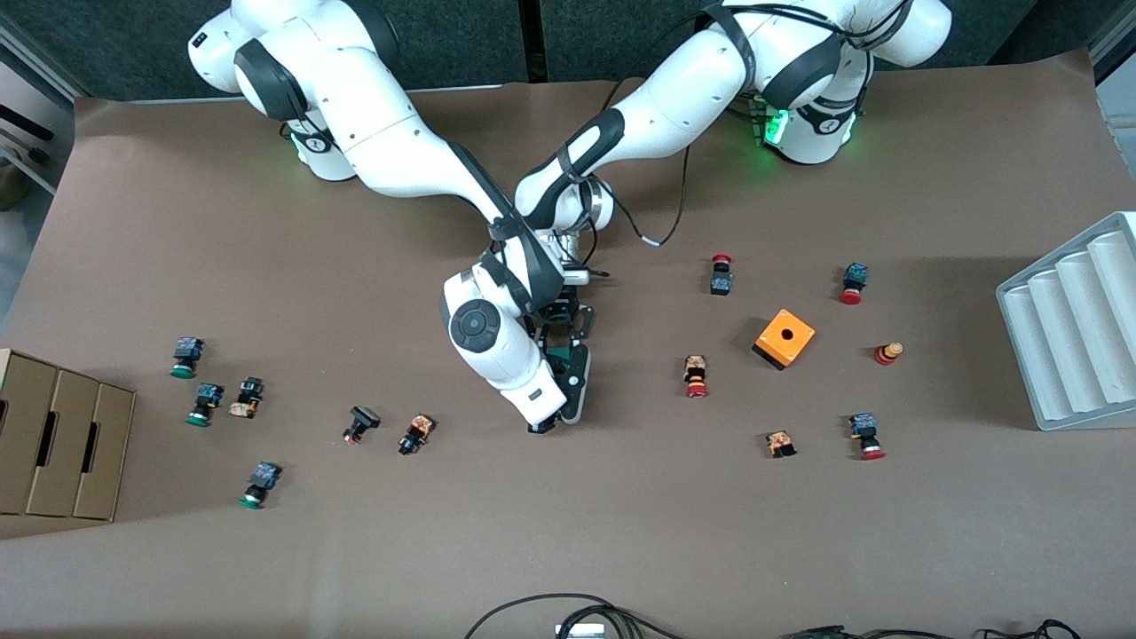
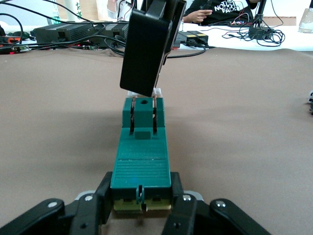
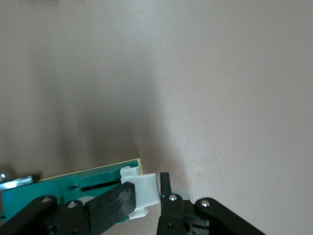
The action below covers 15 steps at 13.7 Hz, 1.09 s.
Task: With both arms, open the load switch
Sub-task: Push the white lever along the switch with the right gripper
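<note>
The load switch [image 1: 560, 354], a slim dark-green block, lies at the middle of the table under both hands. In the left wrist view its green body [image 2: 142, 156] runs away from the camera. My left gripper [image 2: 142, 195] is shut on the end of the body, one black finger on each side. My right gripper [image 3: 144, 196] is shut on the small white tab [image 3: 145, 188] at the switch's other end. The right arm's black finger [image 2: 146, 49] hangs over that tab [image 2: 157, 91]. In the front view the left gripper [image 1: 563, 330] and right gripper [image 1: 573, 386] meet over the switch.
An orange cube with a hole [image 1: 784, 337] sits toward the left arm's end, with small push-buttons [image 1: 696, 375] scattered around it. More buttons [image 1: 206, 404] lie toward the right arm's end. A white ridged tray [image 1: 1074, 328] and cardboard boxes [image 1: 58, 444] stand at the table's ends.
</note>
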Each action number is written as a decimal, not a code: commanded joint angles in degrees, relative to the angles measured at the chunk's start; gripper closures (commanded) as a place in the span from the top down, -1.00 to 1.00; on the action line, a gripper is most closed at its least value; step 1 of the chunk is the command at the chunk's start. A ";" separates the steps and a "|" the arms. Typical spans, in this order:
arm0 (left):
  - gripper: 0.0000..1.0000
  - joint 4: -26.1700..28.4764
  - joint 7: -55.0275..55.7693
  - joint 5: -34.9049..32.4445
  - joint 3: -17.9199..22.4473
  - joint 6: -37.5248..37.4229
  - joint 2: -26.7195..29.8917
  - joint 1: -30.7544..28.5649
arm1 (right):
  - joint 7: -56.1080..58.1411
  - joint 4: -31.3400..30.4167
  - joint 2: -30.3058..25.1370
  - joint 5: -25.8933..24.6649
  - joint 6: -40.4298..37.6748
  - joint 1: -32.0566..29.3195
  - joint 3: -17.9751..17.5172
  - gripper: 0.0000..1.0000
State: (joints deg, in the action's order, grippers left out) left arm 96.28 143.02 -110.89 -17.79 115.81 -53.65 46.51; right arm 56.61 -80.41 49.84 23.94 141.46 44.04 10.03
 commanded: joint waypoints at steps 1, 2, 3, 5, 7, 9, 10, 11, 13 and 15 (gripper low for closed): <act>-0.08 0.14 1.38 -0.82 0.57 -0.59 -0.49 0.78 | 0.08 -3.18 -2.38 1.90 -3.74 0.87 -0.01 -0.45; -0.08 0.14 1.38 -0.82 0.57 -0.59 -0.49 0.78 | 0.00 -3.18 -2.56 1.81 -4.17 0.87 -0.01 -0.45; -0.08 0.14 1.29 -0.82 0.57 -0.59 -0.49 0.78 | 0.00 -3.18 -2.73 1.90 -4.70 0.87 -0.01 -0.45; -0.08 0.14 1.29 -0.82 0.57 -0.59 -0.49 0.78 | 0.00 -3.18 -3.00 1.81 -5.40 0.79 -0.01 -0.45; -0.08 0.14 1.29 -0.82 0.57 -0.59 -0.49 0.78 | 0.00 -3.18 -3.17 1.81 -5.49 0.87 -0.01 -0.45; -0.08 0.14 1.29 -0.82 0.57 -0.59 -0.49 0.78 | 0.00 -3.35 -3.44 1.81 -5.67 0.87 -0.01 -0.45; -0.08 0.14 1.29 -0.82 0.57 -0.59 -0.49 0.78 | 0.00 -3.35 -3.44 1.81 -5.67 0.87 -0.01 -0.45; -0.08 0.14 1.21 -0.82 0.57 -0.59 -0.49 0.78 | 0.00 -3.44 -3.61 1.81 -6.10 0.87 -0.01 -0.45; -0.08 0.14 1.12 -0.82 0.57 -0.59 -0.40 0.78 | 0.00 -3.70 -4.14 1.81 -6.72 0.87 -0.01 -0.45; -0.08 0.14 1.12 -0.82 0.57 -0.59 -0.40 0.78 | 0.00 -4.23 -4.66 1.81 -6.72 0.87 -0.01 -0.45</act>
State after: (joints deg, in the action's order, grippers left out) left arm 96.28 143.02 -110.89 -17.79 115.80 -53.65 46.51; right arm 56.60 -80.82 47.44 23.94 137.14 44.04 10.15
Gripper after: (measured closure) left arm 0.511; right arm 0.722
